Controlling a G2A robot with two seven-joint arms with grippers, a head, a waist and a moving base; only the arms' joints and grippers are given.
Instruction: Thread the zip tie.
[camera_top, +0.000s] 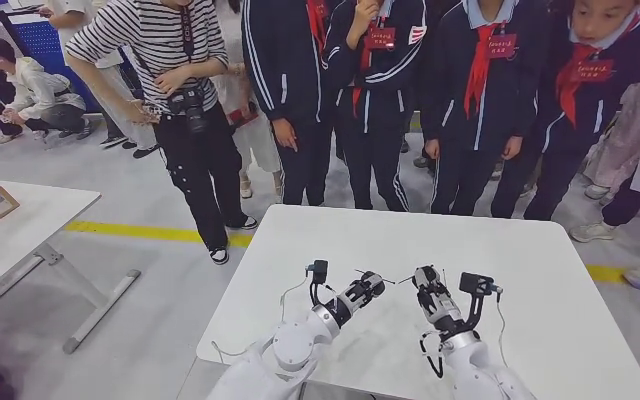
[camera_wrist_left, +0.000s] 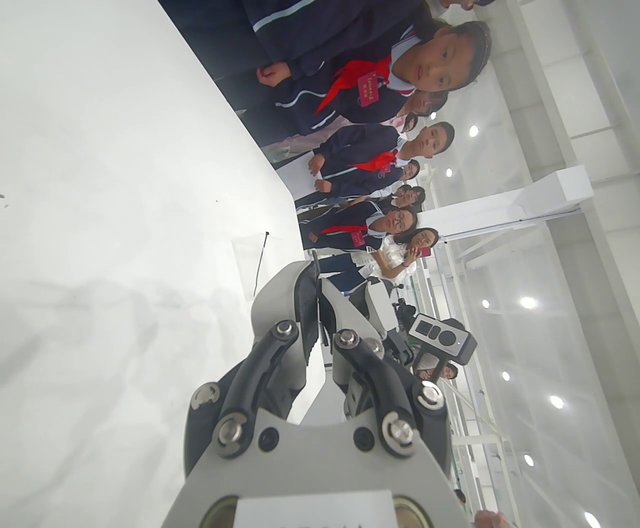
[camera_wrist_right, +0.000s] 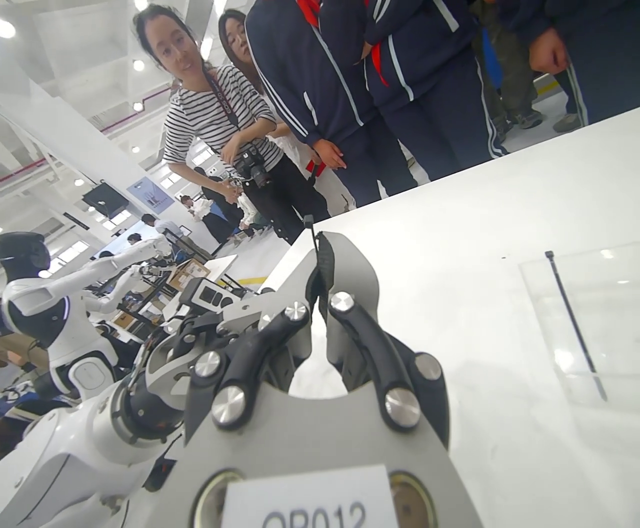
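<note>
Each of my two grippers holds its own thin black zip tie (camera_top: 398, 281) above the near part of the white table (camera_top: 500, 245). My left gripper (camera_top: 375, 284) (camera_wrist_left: 314, 270) is shut, with a thin black end of its tie (camera_wrist_left: 312, 254) poking past its fingertips. Just to its right, my right gripper (camera_top: 424, 274) (camera_wrist_right: 320, 250) is shut on the other tie, and that tie's square head (camera_wrist_right: 308, 219) stands just beyond its tips. The part of each strap inside the pads is hidden.
A third black zip tie (camera_wrist_right: 575, 320) (camera_wrist_left: 260, 265) lies flat on a clear sheet (camera_wrist_right: 590, 310) on the table, beyond the grippers. Several people stand close along the table's far edge (camera_top: 400, 208). Another white table (camera_top: 30, 215) stands at the left.
</note>
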